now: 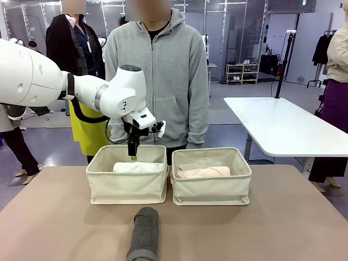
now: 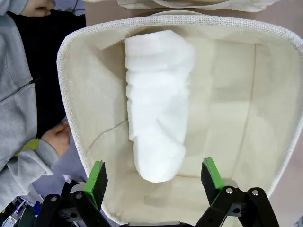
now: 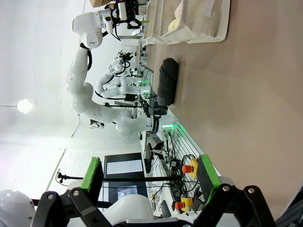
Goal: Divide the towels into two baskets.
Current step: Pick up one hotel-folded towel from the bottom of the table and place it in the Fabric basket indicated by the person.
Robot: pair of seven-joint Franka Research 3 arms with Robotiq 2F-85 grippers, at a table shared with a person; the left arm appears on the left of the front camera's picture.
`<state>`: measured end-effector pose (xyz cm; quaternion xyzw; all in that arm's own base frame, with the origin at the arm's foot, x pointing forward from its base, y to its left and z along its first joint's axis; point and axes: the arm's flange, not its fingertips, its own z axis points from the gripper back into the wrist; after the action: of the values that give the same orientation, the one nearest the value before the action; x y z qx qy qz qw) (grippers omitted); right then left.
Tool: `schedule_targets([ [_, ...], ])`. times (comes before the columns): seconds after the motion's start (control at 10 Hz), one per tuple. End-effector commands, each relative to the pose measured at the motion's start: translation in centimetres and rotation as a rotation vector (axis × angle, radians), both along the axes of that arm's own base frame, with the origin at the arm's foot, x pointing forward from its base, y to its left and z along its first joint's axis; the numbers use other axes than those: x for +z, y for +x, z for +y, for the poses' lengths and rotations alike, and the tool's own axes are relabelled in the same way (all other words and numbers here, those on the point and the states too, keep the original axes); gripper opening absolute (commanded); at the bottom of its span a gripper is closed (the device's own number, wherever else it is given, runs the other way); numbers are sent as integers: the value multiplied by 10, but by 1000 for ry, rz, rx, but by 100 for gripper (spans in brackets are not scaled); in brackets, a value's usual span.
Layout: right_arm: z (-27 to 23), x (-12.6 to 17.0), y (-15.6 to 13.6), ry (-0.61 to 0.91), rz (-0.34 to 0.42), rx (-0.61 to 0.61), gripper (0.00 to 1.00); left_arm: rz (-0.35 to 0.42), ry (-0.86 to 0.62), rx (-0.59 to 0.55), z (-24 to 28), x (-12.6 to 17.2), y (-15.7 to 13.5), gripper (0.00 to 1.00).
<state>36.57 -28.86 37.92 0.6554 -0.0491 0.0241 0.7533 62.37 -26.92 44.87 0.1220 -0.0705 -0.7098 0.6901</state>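
Fluffy terry white towel [image 2: 158,104] in coarse woven canvas basket [image 2: 71,85]; matt tabletop [image 1: 272,228]

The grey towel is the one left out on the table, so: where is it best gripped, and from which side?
Probably at mid-length, from straight above: the dark grey towel lies flat, its long axis pointing toward the baskets, so its rounded left and right flanks are the narrow span to close on.

Left arm [image 1: 81,89] extended, left pincer [image 1: 132,155] pointing down, jaws wide; right pincer [image 3: 149,171] likewise wide.
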Motion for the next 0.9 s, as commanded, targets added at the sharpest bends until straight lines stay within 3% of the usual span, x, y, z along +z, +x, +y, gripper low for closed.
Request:
schedule_targets([
  [0.0,3,3,-4,-9,6,4,100,-1,0,2,2,1,1,100],
  [0.2,3,3,-4,-9,6,4,100,0,0,0,0,0,0,100],
  [0.3,3,3,-4,-9,6,4,100,119,-62,-32,16,30,-10,100],
  [0.5,3,3,-4,-9,6,4,100,245,-119,28,66,82,-36,100],
  [0.6,3,3,-4,-9,6,4,100,265,-149,65,83,98,-53,100],
  [0.8,3,3,-4,-9,6,4,100,289,-234,283,116,95,-95,100],
])
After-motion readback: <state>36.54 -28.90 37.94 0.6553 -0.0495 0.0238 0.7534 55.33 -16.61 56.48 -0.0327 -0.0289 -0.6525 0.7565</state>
